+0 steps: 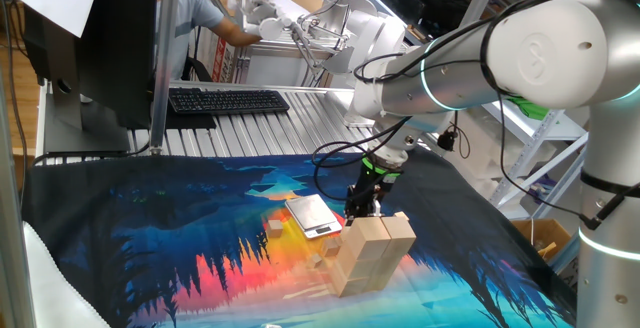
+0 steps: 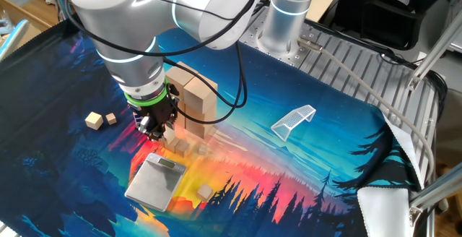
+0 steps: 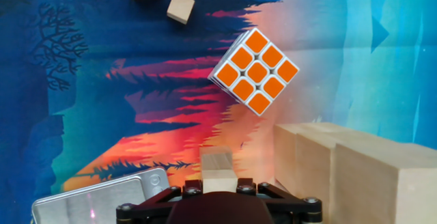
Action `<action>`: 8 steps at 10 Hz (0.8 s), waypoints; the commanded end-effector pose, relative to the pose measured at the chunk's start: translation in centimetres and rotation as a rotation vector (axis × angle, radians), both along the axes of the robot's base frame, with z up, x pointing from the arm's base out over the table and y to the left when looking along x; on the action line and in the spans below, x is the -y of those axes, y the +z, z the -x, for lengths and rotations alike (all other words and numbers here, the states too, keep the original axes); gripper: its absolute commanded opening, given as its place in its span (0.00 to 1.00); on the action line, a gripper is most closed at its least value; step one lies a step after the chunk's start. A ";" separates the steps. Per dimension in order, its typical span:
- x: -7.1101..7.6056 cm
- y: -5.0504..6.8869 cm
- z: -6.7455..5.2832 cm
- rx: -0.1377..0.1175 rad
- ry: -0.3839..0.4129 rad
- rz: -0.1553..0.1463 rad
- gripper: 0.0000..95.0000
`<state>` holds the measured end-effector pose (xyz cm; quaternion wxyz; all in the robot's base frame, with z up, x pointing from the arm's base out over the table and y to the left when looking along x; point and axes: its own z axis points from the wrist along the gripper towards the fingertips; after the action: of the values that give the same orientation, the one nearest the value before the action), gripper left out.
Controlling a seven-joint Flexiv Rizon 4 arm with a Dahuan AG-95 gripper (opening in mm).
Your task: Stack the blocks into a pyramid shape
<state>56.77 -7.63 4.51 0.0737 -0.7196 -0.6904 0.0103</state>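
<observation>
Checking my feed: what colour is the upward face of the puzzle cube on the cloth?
Orange stickers on white plastic, on the puzzle cube; clearest in the hand view.

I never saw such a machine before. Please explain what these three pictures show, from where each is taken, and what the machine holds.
It is one robot arm with a two-finger tool pointing down over a colourful mat. Two pictures come from fixed cameras on different sides; the third comes from a camera on the hand, looking along the tool. On the mat stand large wooden blocks pushed together, with a flat silver device, loose small cubes and an orange-faced puzzle cube nearby. The tool seems closed on one small wooden block.
</observation>
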 end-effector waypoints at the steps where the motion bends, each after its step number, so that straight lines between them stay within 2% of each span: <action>1: 0.0 -0.1 0.0 -0.001 -0.002 0.004 0.20; 4: -0.1 0.0 0.0 -0.001 -0.006 0.008 0.20; 5: -0.1 0.0 0.0 -0.001 -0.006 0.007 0.40; 8: -0.1 0.0 0.0 -0.001 -0.006 0.007 0.40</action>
<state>56.78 -7.52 4.46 0.0712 -0.7220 -0.6881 0.0130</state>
